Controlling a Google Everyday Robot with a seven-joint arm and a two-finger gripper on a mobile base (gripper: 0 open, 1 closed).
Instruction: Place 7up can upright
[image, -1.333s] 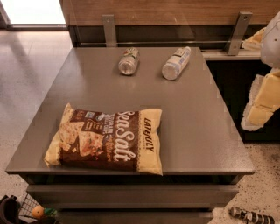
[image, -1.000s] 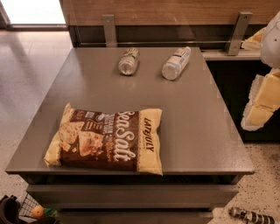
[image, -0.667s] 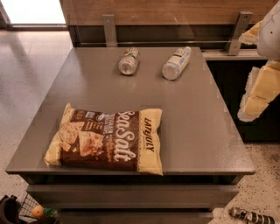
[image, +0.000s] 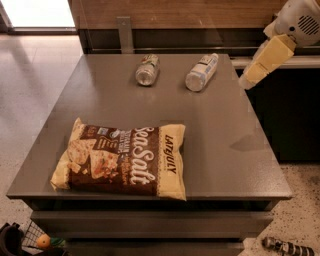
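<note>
7up can (image: 147, 70) lying on its side near the table's (image: 225, 145) far edge; claw (image: 252, 74) raised beyond the right edge, empty, whether open or closed indiscernible.

The shiny metal 7up can (image: 147, 70) lies on a smooth tabletop (image: 225, 135) (matt plastic gripper (image: 252, 75) upper right).

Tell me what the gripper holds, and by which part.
Nothing is held. The gripper hangs beyond the far right edge of the table, apart from the 7up can lying on its side.
</note>
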